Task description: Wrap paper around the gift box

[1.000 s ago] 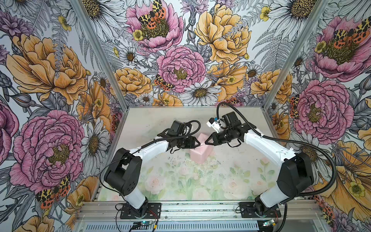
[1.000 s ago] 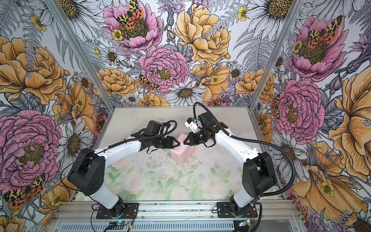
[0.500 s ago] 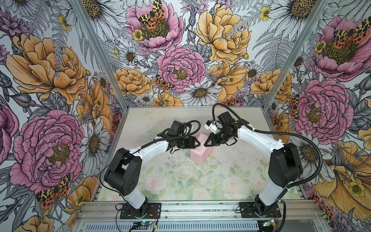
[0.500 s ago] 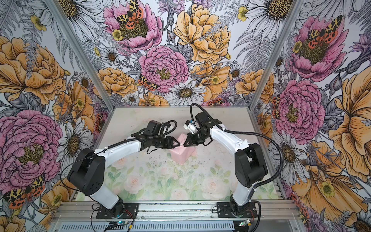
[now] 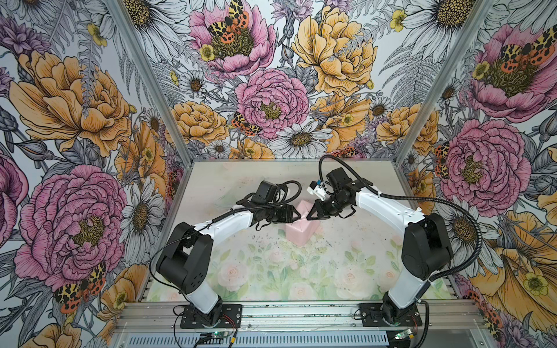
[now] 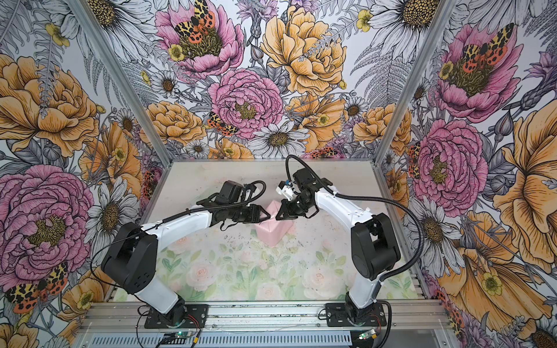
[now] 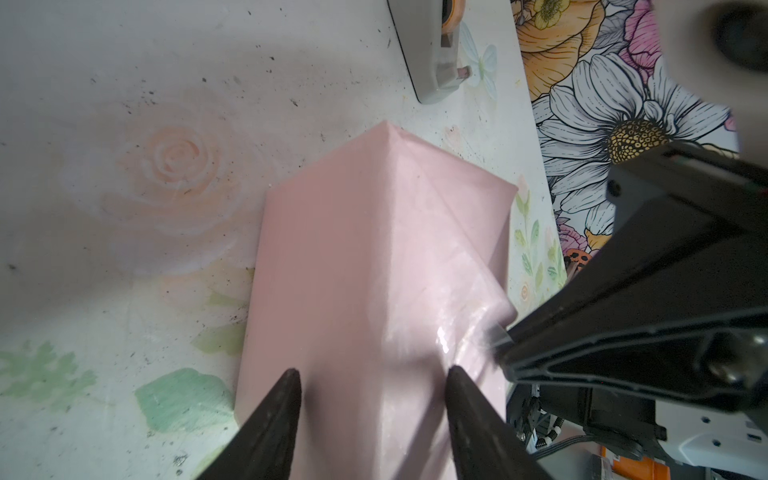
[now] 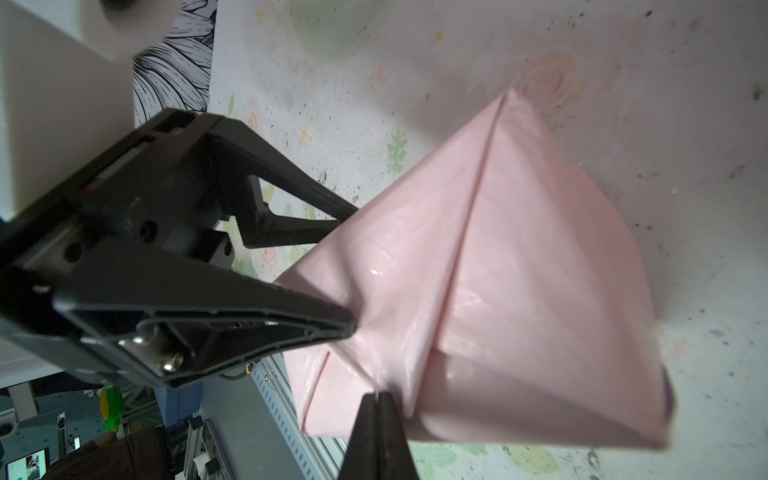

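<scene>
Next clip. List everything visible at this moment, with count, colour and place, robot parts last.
paper: one, pale pink, folded into a parcel mid-table between the grippers
gift box: none visible; presumably under the paper
tape dispenser: one, grey with orange, on the table apart from the paper, left wrist view only
table: one, pale floral print, dark specks
walls: three, bold floral print, around the table
arms: two, white and black, reaching in from the near rail
left gripper: one, black, jaws apart, tips on the paper
right gripper: one, black, shut, tips at a paper fold
</scene>
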Controlling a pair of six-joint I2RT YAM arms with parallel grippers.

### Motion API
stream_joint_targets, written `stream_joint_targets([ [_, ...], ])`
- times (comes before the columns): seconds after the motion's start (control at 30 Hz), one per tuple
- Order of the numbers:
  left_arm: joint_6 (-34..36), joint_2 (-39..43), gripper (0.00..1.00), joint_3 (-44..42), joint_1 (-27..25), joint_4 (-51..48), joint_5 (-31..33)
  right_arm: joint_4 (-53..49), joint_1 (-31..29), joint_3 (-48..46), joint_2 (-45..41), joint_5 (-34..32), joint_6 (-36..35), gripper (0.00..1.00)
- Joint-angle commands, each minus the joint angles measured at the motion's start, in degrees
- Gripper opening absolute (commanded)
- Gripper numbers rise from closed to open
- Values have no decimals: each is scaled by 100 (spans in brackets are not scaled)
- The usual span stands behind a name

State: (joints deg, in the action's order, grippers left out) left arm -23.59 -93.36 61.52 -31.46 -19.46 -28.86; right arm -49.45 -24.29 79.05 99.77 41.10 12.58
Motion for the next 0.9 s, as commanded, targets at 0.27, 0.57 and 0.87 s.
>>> stream_joint_targets([
  [0.27, 141, 1024, 49, -225, -20, 576, -38, -168, 47, 3, 179, -77, 85, 0],
  [0.57, -87, 952, 38, -293, -47, 1100, -512, -164, 46, 15, 177, -16, 186, 0],
  [0.87, -32, 458, 43, -181, -99, 1070, -445, -171, 56, -18, 172, 63, 283, 0],
])
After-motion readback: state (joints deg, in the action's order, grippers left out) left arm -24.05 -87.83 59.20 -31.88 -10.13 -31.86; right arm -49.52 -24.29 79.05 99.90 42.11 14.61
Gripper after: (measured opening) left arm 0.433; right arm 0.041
